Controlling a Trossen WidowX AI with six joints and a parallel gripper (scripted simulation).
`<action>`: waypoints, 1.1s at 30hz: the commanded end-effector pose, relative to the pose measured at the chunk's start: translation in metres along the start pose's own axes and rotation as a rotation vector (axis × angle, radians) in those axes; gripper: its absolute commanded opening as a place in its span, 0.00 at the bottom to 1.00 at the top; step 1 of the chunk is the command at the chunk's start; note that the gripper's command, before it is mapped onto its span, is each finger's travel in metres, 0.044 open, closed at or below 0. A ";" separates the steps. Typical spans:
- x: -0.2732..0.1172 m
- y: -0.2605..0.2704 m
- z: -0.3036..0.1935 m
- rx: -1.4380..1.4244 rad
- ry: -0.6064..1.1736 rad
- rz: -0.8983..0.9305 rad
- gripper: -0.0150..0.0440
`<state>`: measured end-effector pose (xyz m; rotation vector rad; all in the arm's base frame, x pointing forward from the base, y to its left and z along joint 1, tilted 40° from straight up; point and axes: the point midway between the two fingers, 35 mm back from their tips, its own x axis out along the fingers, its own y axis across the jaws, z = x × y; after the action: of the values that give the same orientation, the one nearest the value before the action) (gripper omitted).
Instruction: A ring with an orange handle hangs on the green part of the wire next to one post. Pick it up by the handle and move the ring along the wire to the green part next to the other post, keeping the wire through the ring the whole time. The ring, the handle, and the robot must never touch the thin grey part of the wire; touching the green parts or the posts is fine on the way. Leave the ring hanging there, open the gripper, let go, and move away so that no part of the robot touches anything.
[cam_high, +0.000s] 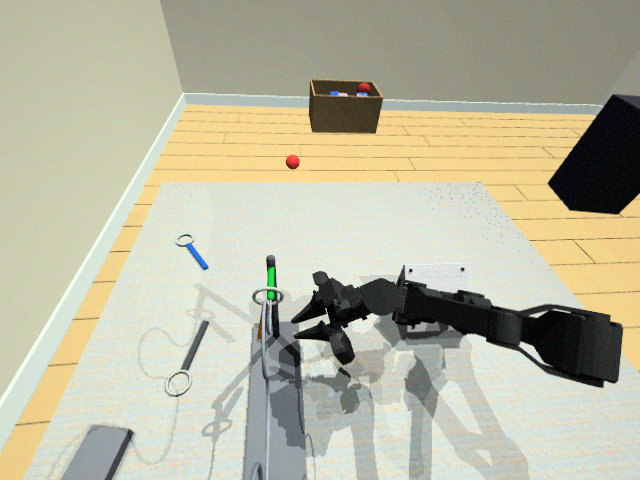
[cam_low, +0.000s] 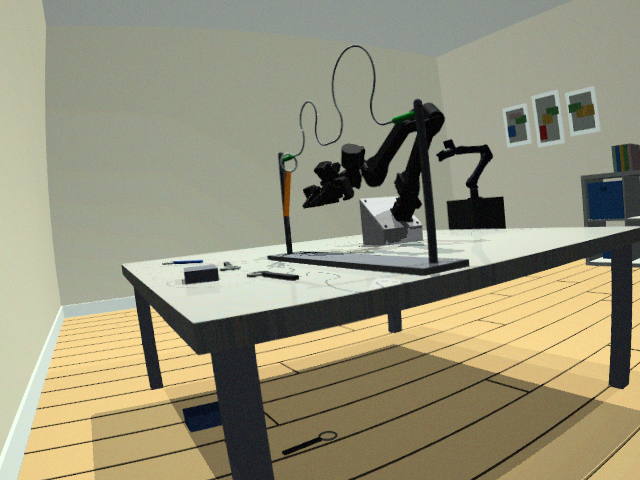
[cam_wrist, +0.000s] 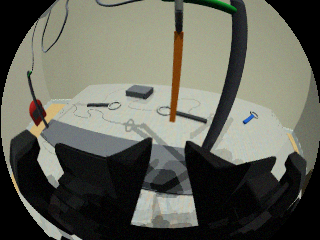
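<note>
The ring (cam_high: 253, 297) (cam_low: 296, 163) hangs around the wire at the green part (cam_high: 271, 281) (cam_wrist: 212, 4) beside the shorter post (cam_low: 288, 237) (cam_wrist: 227, 85). Its orange handle (cam_high: 262, 328) (cam_low: 286, 193) (cam_wrist: 176, 77) hangs down close to upright. My gripper (cam_high: 294, 329) (cam_low: 306, 198) (cam_wrist: 168, 143) is partly open and empty, standing back from the handle on the robot's side, with a visible gap. Exactly where the ring rests on the green part is hard to tell. The other green part (cam_low: 403, 117) is beside the taller post (cam_low: 426, 196).
The thin grey wire (cam_low: 373, 77) loops up between the posts, above the dark base (cam_low: 361, 262). A blue-handled ring tool (cam_high: 197, 256) (cam_wrist: 248, 119), a dark-handled one (cam_high: 195, 345) and a grey block (cam_high: 98, 452) (cam_wrist: 139, 91) lie beyond the base.
</note>
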<state>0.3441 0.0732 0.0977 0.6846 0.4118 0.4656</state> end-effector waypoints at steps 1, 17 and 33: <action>-0.013 0.000 0.002 -0.005 -0.004 0.000 0.53; -0.037 0.000 -0.001 -0.002 -0.004 -0.002 0.53; -0.037 0.000 -0.001 -0.002 -0.004 -0.002 0.53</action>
<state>0.3144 0.0537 0.1047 0.6870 0.4083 0.4595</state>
